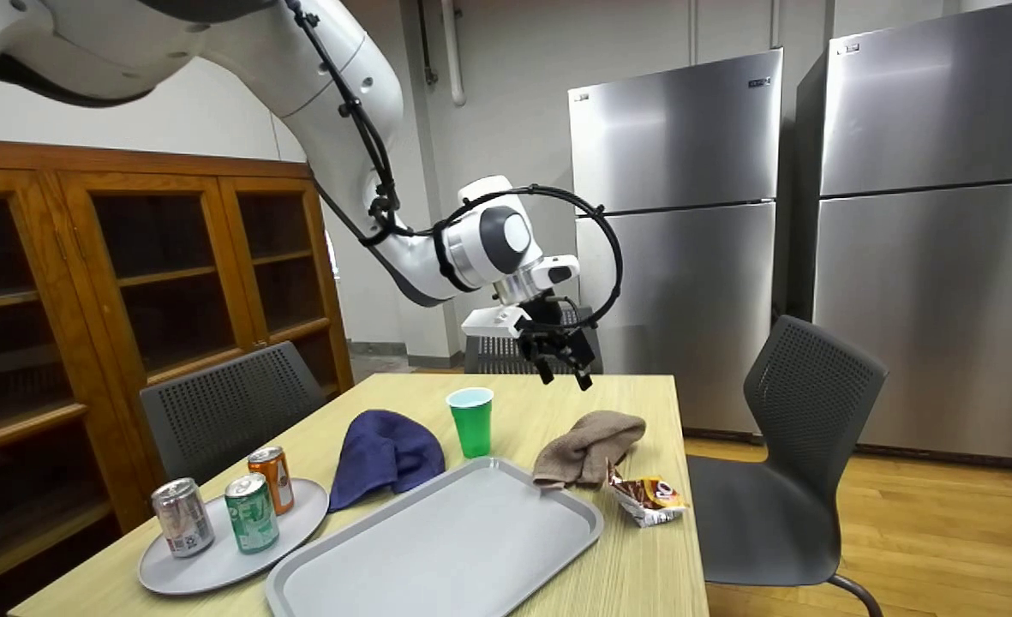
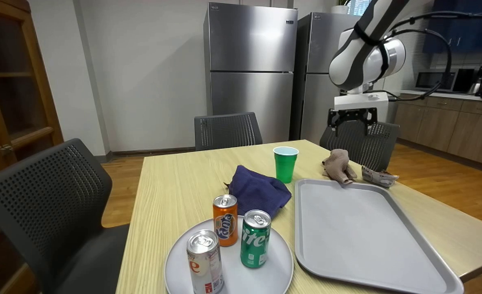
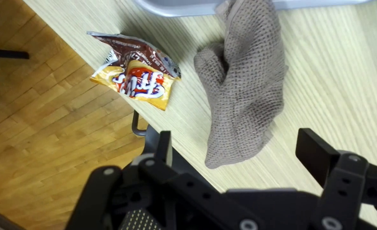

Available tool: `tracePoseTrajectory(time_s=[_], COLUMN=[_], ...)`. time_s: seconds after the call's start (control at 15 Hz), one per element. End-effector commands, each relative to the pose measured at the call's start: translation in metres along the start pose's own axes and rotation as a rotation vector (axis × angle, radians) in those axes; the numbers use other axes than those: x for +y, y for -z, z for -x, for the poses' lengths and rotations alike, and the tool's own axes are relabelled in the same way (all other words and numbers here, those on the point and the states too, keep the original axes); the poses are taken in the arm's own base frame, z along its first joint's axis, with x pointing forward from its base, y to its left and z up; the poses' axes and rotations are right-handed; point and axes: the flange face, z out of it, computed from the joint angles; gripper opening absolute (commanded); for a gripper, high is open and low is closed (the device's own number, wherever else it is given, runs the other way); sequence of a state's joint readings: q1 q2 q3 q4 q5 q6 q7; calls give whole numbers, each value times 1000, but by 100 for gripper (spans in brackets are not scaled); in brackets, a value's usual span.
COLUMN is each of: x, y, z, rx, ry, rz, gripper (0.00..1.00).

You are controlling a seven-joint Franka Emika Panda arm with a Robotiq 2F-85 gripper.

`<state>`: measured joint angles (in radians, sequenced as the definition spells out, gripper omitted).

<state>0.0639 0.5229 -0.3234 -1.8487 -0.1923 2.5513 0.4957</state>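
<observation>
Spread hand (image 3: 239, 148), brown cloth (image 3: 247, 92), plate (image 2: 247, 281) of cans (image 2: 256, 241)

Holds the gripper (image 1: 566, 380) spread above the table (image 1: 529, 420), near a brown cloth (image 1: 595, 444) overlapping the rim of a grey tray (image 1: 437, 548). Shows a snack bag (image 1: 648, 499) beside that cloth, a green cup (image 1: 472, 428) beyond the tray, a blue cloth (image 1: 386, 458) alongside, and three cans (image 1: 251, 514) on a plate (image 1: 302, 516).
</observation>
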Motion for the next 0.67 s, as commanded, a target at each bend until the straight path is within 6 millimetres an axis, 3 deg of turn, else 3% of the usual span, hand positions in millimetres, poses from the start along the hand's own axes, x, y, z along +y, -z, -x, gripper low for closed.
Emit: tracePoseTrajectory(time_s=[0.0,0.6], x=[-29,-147], y=[40,111], z=[31,104], rx=[31,89], ry=[92,340], rz=[-24,-118], gripper=[100,100])
